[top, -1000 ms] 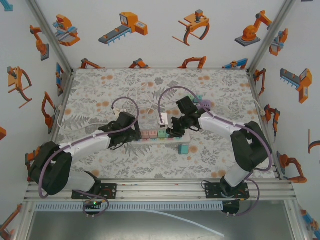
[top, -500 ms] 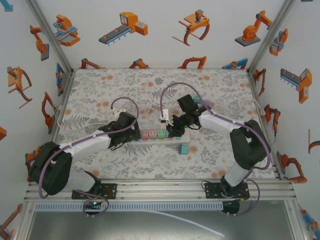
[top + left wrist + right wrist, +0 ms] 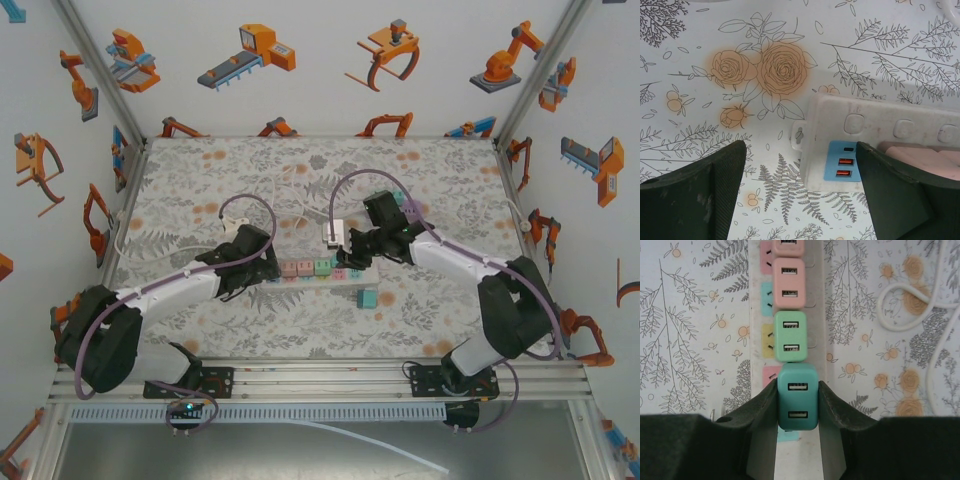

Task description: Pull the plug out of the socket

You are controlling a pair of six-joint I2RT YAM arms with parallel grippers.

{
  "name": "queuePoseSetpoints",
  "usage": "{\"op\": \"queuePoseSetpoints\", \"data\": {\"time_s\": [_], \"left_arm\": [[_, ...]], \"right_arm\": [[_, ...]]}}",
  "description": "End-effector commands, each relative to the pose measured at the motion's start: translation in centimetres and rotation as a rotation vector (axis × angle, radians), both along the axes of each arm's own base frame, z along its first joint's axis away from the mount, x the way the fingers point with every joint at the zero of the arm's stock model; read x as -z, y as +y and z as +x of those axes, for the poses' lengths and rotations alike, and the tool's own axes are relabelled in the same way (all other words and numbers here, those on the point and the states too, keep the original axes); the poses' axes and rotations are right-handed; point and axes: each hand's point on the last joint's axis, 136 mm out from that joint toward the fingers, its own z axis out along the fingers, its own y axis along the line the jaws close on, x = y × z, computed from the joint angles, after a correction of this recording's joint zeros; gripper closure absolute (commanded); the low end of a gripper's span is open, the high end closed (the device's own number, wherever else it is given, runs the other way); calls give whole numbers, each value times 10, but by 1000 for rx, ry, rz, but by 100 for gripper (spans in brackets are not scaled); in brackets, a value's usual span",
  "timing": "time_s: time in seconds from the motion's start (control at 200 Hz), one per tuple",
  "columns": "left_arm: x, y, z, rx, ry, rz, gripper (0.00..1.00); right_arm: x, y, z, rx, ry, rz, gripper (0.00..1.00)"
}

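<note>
The right arm's jaws gripped the teal plug (image 3: 797, 397), apparently just clear of the power strip (image 3: 880, 125) beneath them. The left arm's jaws stood open astride the strip's end. The next move called for carrying the plug aside to the table (image 3: 200, 180).

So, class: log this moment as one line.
right gripper: shut on teal plug | left gripper: open around power strip end

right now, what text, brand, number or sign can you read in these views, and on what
None readable.
Power strip: no lettering; a dark mark above the orange USB ports is too small to read.
Teal plug in the right claw, green plug, pink plug: blank faces.
Wall stickers: robot pictures, no words.
</note>
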Motion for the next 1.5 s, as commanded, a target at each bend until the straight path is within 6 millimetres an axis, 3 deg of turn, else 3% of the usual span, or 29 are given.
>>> {"op": "queuePoseSetpoints", "data": {"time_s": [0.0,0.195,0.391,0.511,0.666,0.781,0.936,1.011,1.066,1.287,1.417,1.497], "left_arm": [[28,34,-31,-9,136,160,18],[11,27,-30,5,100,100,18],[-28,14,-30,65,-5,-26,18],[-63,5,-35,128,-99,-125,16],[-110,-16,-49,279,-220,-288,13],[-142,-37,-64,410,-274,-415,8],[-170,-74,-94,642,-245,-526,4],[-174,-91,-109,753,-237,-513,0],[-175,-102,-118,822,-242,-485,3],[-180,-134,-147,1002,-240,-492,3],[-182,-148,-162,1099,-239,-479,3],[-176,-148,-159,1088,-239,-411,3]], "right_arm": [[-16,5,0,-26,-53,54,92],[-37,5,6,60,-32,101,93],[-86,3,20,350,142,294,95],[-104,-19,43,685,304,404,97],[-110,-48,42,958,512,484,97],[-102,-68,36,1150,703,550,97],[-91,-79,20,1232,869,632,95],[-75,-83,13,1275,959,669,95],[-63,-84,7,1298,1002,685,95],[-18,-93,-8,1400,1012,635,93],[6,-86,-15,1404,1046,612,92],[17,-81,-18,1408,1053,595,91]]}}
